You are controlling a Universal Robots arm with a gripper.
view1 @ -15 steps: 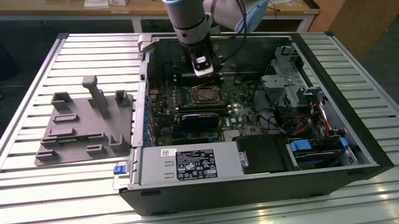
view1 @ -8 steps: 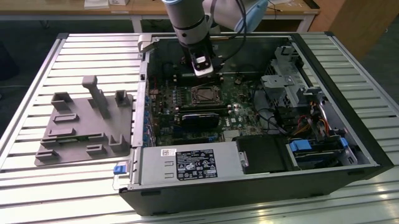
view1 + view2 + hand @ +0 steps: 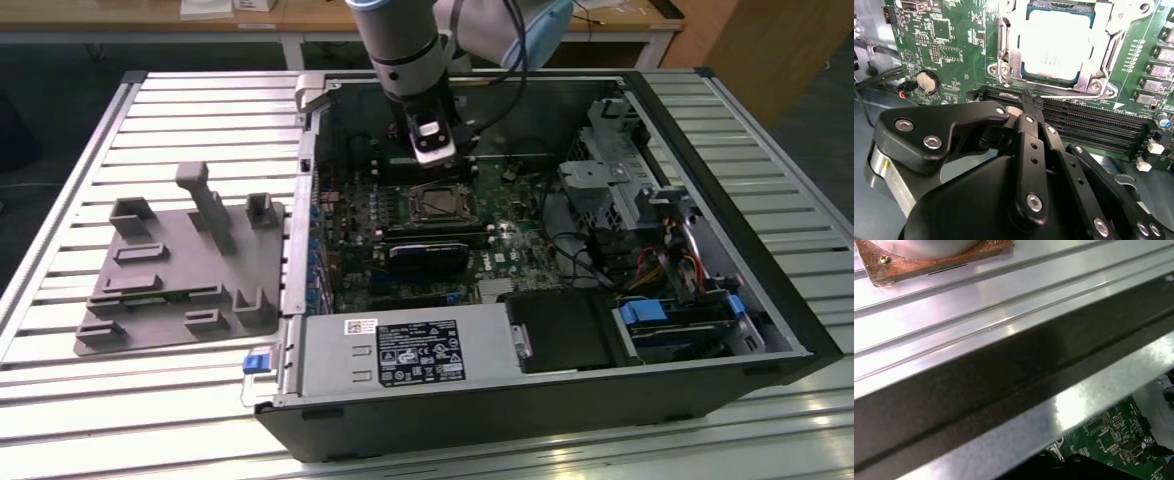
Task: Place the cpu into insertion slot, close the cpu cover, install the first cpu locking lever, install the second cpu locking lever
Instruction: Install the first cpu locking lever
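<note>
The cpu, a pale square chip, lies in the insertion slot on the green board. The silvery cpu cover lies flat around it, with the chip's face showing through its window. A thin metal lever runs along the cover's edge nearest the gripper. My black gripper hangs just above that edge, its fingertips pressed together with nothing visible between them. In the exterior view the gripper hangs inside the open case, just behind the socket.
The open computer case lies on a slatted metal table. Long black card slots run beside the socket, and a black graphics card sits in front of it. A grey fixture block stands at the exterior view's left. The case wall crosses the first wrist view.
</note>
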